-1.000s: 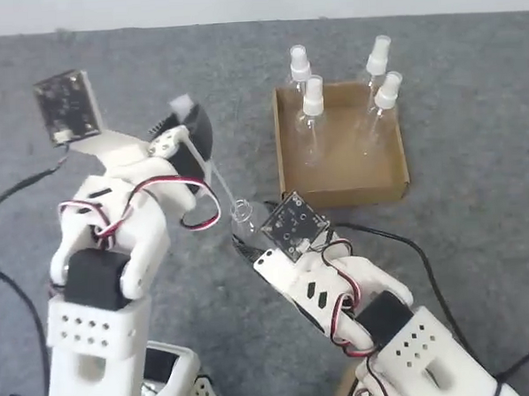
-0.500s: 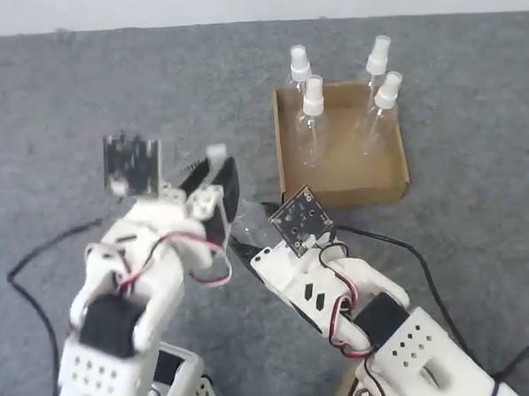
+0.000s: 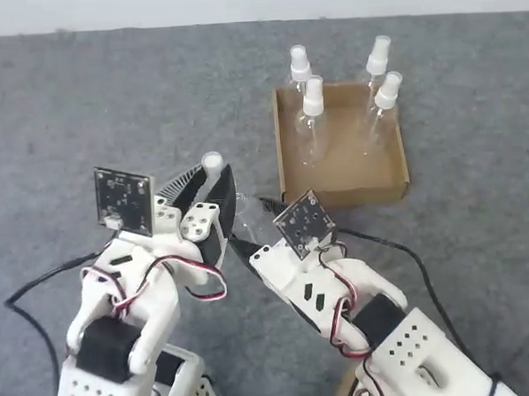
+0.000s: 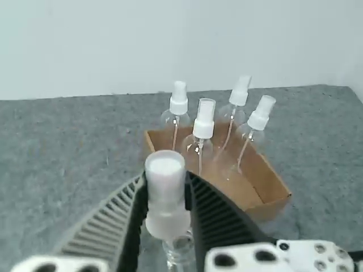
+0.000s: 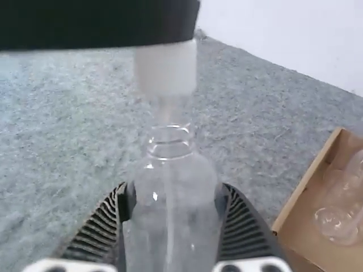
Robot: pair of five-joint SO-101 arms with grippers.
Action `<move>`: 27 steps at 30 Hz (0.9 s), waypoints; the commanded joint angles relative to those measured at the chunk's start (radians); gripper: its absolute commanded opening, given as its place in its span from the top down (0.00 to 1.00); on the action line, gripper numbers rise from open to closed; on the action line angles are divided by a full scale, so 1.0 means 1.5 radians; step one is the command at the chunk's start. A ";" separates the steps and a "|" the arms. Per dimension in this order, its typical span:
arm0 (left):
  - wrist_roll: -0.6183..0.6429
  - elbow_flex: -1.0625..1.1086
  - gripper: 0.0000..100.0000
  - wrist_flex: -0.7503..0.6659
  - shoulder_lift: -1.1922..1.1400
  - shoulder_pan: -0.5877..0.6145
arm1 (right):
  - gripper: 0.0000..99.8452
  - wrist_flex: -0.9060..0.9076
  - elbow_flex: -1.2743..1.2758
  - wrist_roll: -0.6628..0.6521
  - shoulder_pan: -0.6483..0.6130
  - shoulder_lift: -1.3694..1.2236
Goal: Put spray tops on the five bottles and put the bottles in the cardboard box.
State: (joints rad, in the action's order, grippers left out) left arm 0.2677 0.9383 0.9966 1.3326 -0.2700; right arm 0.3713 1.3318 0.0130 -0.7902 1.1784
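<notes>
So the whole thing comes down to top-over-neck alignment. The left pincer (image 4: 165,195) is clamped narrow on the spray top (image 4: 165,184), holding it upright. The right pincer (image 5: 170,226) is closed around the belly of the open bottle (image 5: 170,181), which also stands upright. In the high view both sit slightly left of the centre of the frame, just down-left of the box (image 3: 344,194).

The top hangs right above the bottle's mouth, long axes pretty much in line, with only a sliver between collar and rim. I can't tell if they touch. A thin line runs down inside the bottle and might be the dip tube, but I wouldn't swear to it. My guess is the next move is straight down plus seating the top, so any sideways drift would catch the collar on the rim.

Both arms are crowded close together there, so there's not much room to swing. The grey counter (image 3: 108,100) to the upper left is open.

Four capped bottles (image 3: 313,116) stand at the box's far end. The front two are inside it. I can't tell whether the back two are inside or just behind the rim. The near half of the box floor is bare, so that's where this one would fit, and the right pincer is the one nearer the box.
</notes>
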 commanded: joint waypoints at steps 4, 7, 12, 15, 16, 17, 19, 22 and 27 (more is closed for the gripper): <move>-0.009 -0.039 0.98 -0.011 -0.101 -0.001 | 0.99 -0.095 0.026 0.009 0.001 0.025; -0.010 -0.041 0.96 -0.011 -0.103 -0.001 | 0.99 -0.095 0.028 0.009 0.002 0.025; -0.015 -0.077 0.79 0.032 -0.106 0.002 | 0.99 -0.095 0.032 0.009 0.003 0.025; -0.047 -0.132 0.78 0.069 -0.107 0.005 | 0.99 -0.094 0.032 0.009 0.003 0.025; -0.058 -0.153 0.78 0.078 -0.107 0.005 | 0.99 -0.094 0.032 0.009 0.003 0.025; -0.064 -0.171 0.78 0.082 -0.107 0.005 | 0.99 -0.093 0.033 0.008 0.003 0.025; -0.066 -0.201 0.78 0.084 -0.107 0.021 | 0.99 -0.092 0.033 0.007 0.003 0.025; -0.066 -0.221 0.81 0.058 -0.117 0.084 | 0.99 -0.074 0.033 0.008 0.002 0.025; -0.079 -0.216 0.86 0.060 -0.187 0.121 | 0.99 -0.075 0.032 0.007 0.001 0.025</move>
State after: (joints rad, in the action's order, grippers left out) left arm 0.1772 0.6513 1.1009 1.1408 -0.1120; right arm 0.2624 1.3855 0.0130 -0.7887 1.1784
